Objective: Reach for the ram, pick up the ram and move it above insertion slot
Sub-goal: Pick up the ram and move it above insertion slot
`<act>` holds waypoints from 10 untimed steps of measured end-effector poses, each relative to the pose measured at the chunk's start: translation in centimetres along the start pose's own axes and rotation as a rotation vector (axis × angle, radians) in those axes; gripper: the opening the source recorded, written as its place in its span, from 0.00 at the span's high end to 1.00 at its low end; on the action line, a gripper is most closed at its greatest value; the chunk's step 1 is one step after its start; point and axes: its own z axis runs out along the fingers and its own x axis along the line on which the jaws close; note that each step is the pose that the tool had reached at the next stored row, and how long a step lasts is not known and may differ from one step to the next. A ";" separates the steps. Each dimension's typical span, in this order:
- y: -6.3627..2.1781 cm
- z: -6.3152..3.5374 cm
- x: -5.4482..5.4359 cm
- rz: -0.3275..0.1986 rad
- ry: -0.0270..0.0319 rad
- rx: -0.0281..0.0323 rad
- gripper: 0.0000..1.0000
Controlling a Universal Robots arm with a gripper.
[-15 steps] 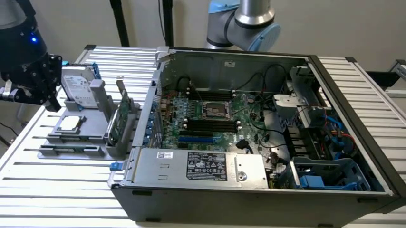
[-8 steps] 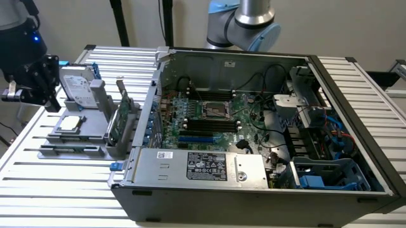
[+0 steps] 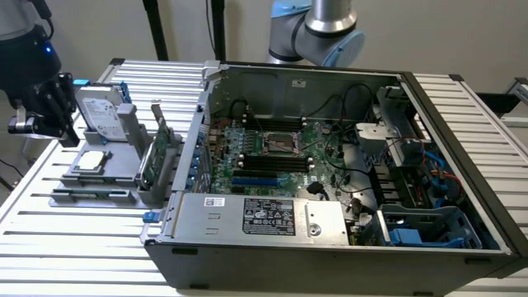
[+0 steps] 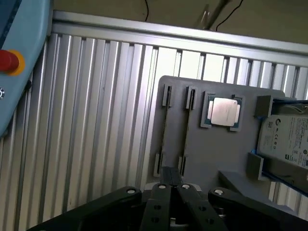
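My gripper [image 3: 54,131] hangs at the exterior view's far left, above the slatted table and off the grey holder's [image 3: 123,139] left side. In the wrist view its black fingers [image 4: 159,202] are pressed together with nothing between them. Green boards stand on edge along the holder's side nearest the computer case. The taller one carries a metal bracket [image 3: 155,117]. A lower green strip beside it looks like the ram [image 3: 167,162], though I cannot tell it apart for certain. The black insertion slots [image 3: 276,164] lie on the motherboard inside the open case [image 3: 247,219].
The holder also carries a hard drive [image 3: 101,114] [image 4: 288,137], a processor chip [image 3: 91,159] [image 4: 224,111] and two narrow slots [image 4: 163,130]. A blue device with a red button [image 4: 7,61] lies on the slatted table [image 4: 96,120]. The arm's base [image 3: 322,31] stands behind the case.
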 end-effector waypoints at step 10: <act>0.30 0.07 0.0 0.000 0.0002 0.0019 0.64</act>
